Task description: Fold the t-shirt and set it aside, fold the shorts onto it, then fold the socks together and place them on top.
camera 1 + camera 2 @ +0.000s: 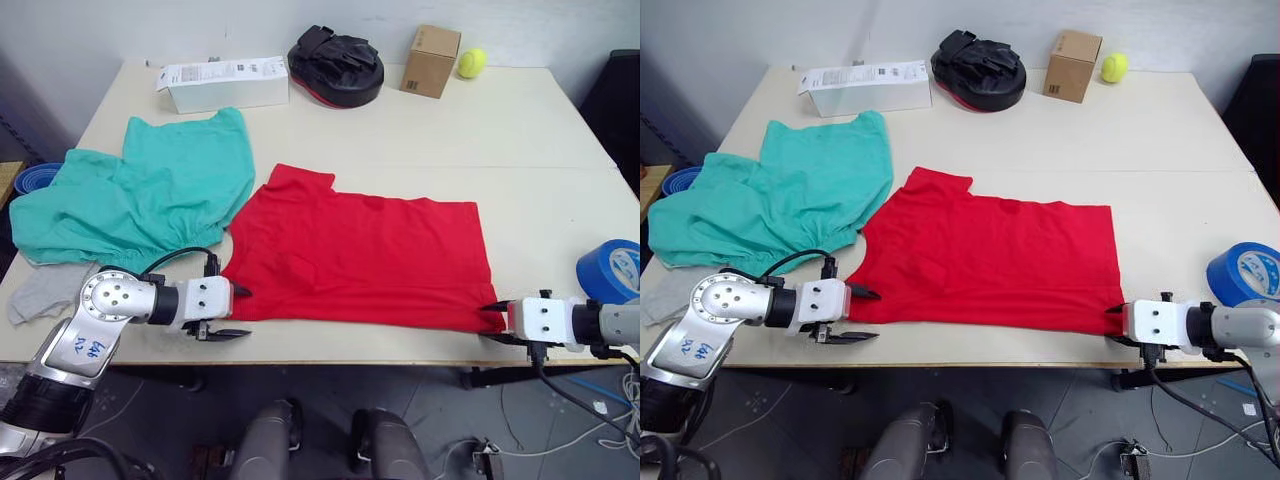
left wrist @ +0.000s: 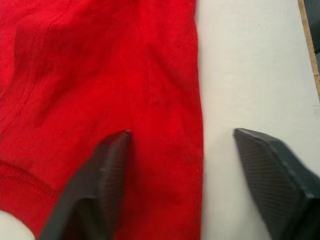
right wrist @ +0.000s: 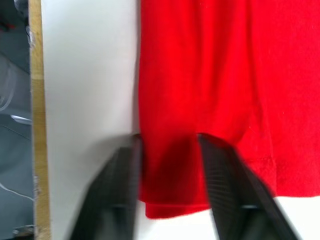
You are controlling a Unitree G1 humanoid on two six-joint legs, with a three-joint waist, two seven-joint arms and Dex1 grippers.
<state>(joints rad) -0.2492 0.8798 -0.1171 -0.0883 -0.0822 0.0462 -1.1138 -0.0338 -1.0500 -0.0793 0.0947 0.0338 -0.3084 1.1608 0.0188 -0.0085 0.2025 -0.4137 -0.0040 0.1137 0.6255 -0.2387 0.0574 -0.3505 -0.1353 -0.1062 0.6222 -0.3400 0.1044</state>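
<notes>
Currently the task stands at its first step. The bright red soft cotton t-shirt (image 1: pixel 365 257) lies spread on the pale surface (image 1: pixel 540 190), apparently folded once lengthwise already, though this is a judgement from its narrow outline, not a certainty.

Left tool (image 1: pixel 236 312): the black fingers stand wide apart. One finger (image 2: pixel 102 177) rests on the red cloth; the other lies on bare surface just beyond the near hem. Nothing is clamped.

Right tool (image 1: pixel 494 322): the fingers are set narrow and straddle the near corner of the t-shirt. The right wrist view shows red cloth between them, but whether they pinch it cannot be told.

Both tools sit at the near edge of the t-shirt, one at each end of it.

Remaining items:
- The teal-green soft fabric shorts (image 1: pixel 140 195) lie crumpled and unfolded, beyond and outboard of the left tool, touching the t-shirt at its collar end.
- One light grey knit sock (image 1: pixel 45 287) lies outboard of the left tool, partly under the shorts.

Remaining work: finish folding the t-shirt, set it aside, fold the shorts onto it, pair the socks on top.
</notes>
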